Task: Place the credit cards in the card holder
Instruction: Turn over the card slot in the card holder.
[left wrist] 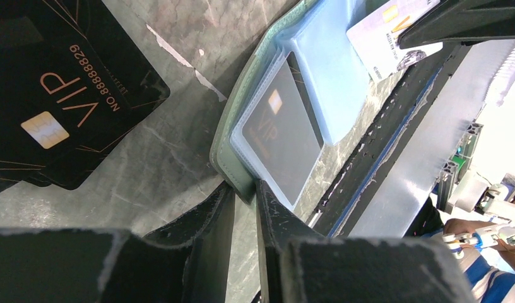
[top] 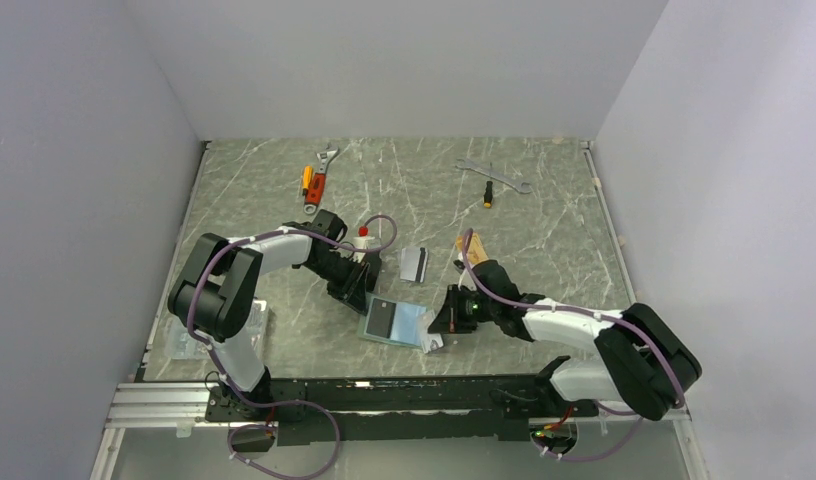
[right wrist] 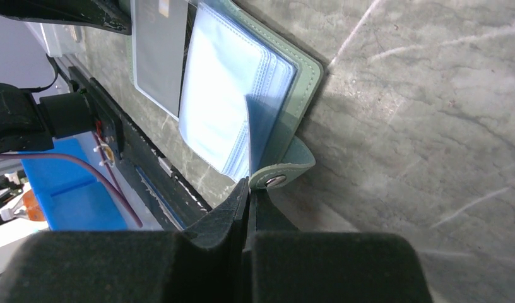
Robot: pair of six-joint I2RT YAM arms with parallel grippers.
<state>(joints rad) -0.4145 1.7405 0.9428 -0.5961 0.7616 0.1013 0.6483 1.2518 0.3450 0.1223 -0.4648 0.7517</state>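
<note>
The sage-green card holder (top: 412, 320) lies open near the table's front edge, pale blue sleeves up, with a black card (top: 381, 318) in its left sleeve. My left gripper (top: 356, 296) is closing on the holder's green edge (left wrist: 233, 165). A loose stack of black VIP cards (left wrist: 53, 95) lies beside it. My right gripper (top: 436, 328) is shut on a pale card (left wrist: 384, 35), edge-on at the sleeves (right wrist: 223, 107), next to the snap tab (right wrist: 277, 178). A silver-grey card (top: 414, 263) and an orange-gold one (top: 468, 243) lie behind the holder.
An orange-handled wrench (top: 317, 178), a silver wrench (top: 492, 172) and a small screwdriver (top: 489, 193) lie at the back. The table's front rail (top: 384, 385) runs just below the holder. Grey walls close in both sides.
</note>
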